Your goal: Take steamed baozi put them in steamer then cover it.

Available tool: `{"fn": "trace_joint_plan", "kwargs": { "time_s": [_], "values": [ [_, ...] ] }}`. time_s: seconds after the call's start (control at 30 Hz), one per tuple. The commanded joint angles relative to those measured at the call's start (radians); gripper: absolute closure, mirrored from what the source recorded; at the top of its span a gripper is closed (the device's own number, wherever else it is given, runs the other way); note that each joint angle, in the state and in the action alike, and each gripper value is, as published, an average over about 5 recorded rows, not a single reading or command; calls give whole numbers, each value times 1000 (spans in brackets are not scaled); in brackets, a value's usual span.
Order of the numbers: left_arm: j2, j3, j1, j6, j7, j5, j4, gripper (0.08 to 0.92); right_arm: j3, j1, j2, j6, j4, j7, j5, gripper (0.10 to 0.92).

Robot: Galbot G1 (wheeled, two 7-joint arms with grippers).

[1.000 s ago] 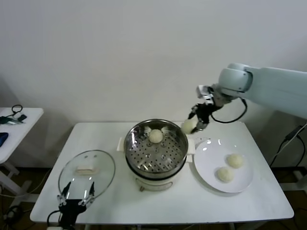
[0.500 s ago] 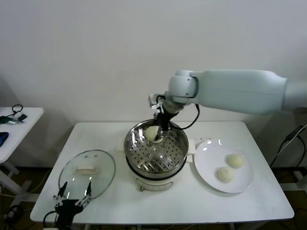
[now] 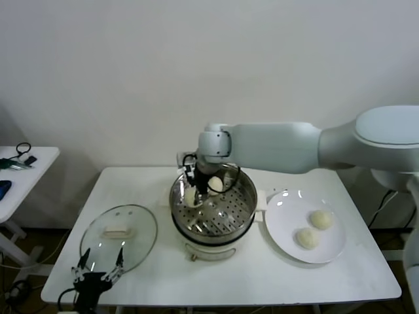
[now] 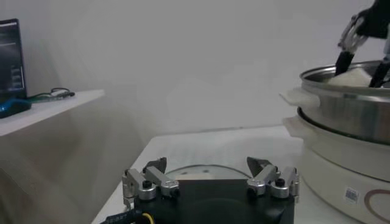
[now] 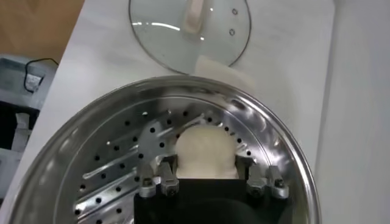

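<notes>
R gripper (image 3: 195, 190) is down inside the steamer (image 3: 243, 208), at the basket's L-rear part. A baozi (image 5: 205, 152) sits between its fingers (image 5: 159, 179), jaws closed on the bun from both sides; bun's underside is at or just above the perforated floor, contact w/ floor can't be told. R arm reaches in across the steamer from the R side of the table (image 3: 124, 190).

Second baozi (image 3: 215, 184) lies in the basket just beside the gripper, toward the rear. Two more baozi (image 3: 321, 219) (image 3: 306, 238) rest on the white plate (image 3: 281, 226), R of the steamer, near each other, not touching.

Cover (image 3: 118, 237) lies flat on the table, L of the steamer, handle up, apart from the cooker base. In R wrist view the cover (image 5: 189, 29) shows beyond the steamer rim.

L gripper (image 3: 98, 271) sits low at the table's front-L edge, just at the cover's near rim, jaws spread wide, nothing between them. L wrist view: its fingers (image 4: 146, 181) stand apart over the cover's edge; steamer wall (image 4: 347, 109) is off to the side.
</notes>
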Motion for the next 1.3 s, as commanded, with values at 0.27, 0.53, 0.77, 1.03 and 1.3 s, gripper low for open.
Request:
{"fn": "trace_joint_plan", "kwargs": {
  "time_s": [0.27, 0.53, 0.77, 1.03, 1.3],
  "values": [
    [-3, 5, 0, 1, 1, 0, -1, 177, -3, -2, 12, 6, -3, 6, -36, 244],
    [-6, 11, 2, 3, 1, 6, -5, 177, -82, 239, -306, 140, 214, -160, -8, 203],
    [-8, 17, -2, 7, 2, 9, -4, 177, -266, 382, -662, 256, 335, -287, -130, 203],
    [-9, 22, -13, 12, 3, 12, 0, 177, -220, 174, -900, 280, 325, -261, -353, 203],
    [-11, 20, -8, 13, 2, 16, -5, 177, -7, -127, -921, 260, 227, -239, -509, 203]
  ]
}}
